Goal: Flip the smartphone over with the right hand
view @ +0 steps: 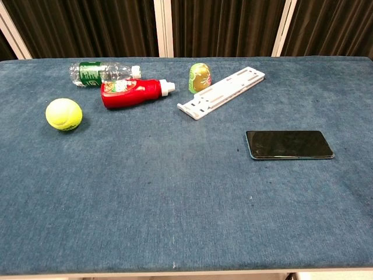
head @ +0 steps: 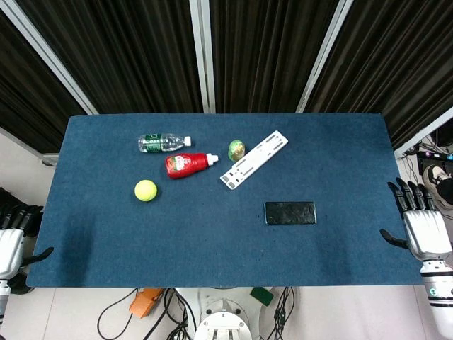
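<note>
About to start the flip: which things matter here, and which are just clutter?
For the job: smartphone, right hand.
Lying about: tennis ball, red bottle, clear water bottle, white plastic strip, small green object.

Blue table (head: 106,241) fills mid-frame, dark curtains behind. Smartphone (head: 290,212) lies flat, dark glossy face up, right of centre, clear of other items. Right hand (head: 423,225) at right edge of frame, off the table edge, fingers straight and apart, holding nothing, well apart from phone. Left hand (head: 13,241) at lower left edge, partly cut off, empty. Upper centre-left: clear bottle (head: 163,142), red bottle (head: 190,164), both lying down; tennis ball (head: 146,190); small green-brown object (head: 236,149); white strip (head: 254,159) lying diagonal.
</note>
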Motion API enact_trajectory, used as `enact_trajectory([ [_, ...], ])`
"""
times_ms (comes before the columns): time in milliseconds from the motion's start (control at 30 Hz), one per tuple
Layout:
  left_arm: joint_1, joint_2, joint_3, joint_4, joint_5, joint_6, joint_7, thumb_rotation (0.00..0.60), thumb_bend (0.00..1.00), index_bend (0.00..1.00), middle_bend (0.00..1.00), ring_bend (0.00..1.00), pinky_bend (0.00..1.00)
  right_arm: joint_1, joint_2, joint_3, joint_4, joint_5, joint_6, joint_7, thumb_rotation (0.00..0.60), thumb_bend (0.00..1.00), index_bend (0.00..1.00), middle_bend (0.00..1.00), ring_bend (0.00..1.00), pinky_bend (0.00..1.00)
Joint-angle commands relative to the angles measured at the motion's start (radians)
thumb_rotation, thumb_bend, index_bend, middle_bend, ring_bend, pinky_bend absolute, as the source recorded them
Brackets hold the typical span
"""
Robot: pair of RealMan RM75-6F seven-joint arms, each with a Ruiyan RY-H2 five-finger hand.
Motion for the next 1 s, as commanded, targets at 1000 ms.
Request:
enact_trajectory([
  [1000, -0.002, -0.003, -0.005, 0.014, -0.006, 0.002, -0.016, 0.6, 0.03, 0.17, 0.16, 0.11, 0.0, 0.292, -0.491, 0.04, 0.269, 0.146, -0.36, -0.273, 0.6, 0.27, 0.3, 0.1, 0.0, 0.06],
])
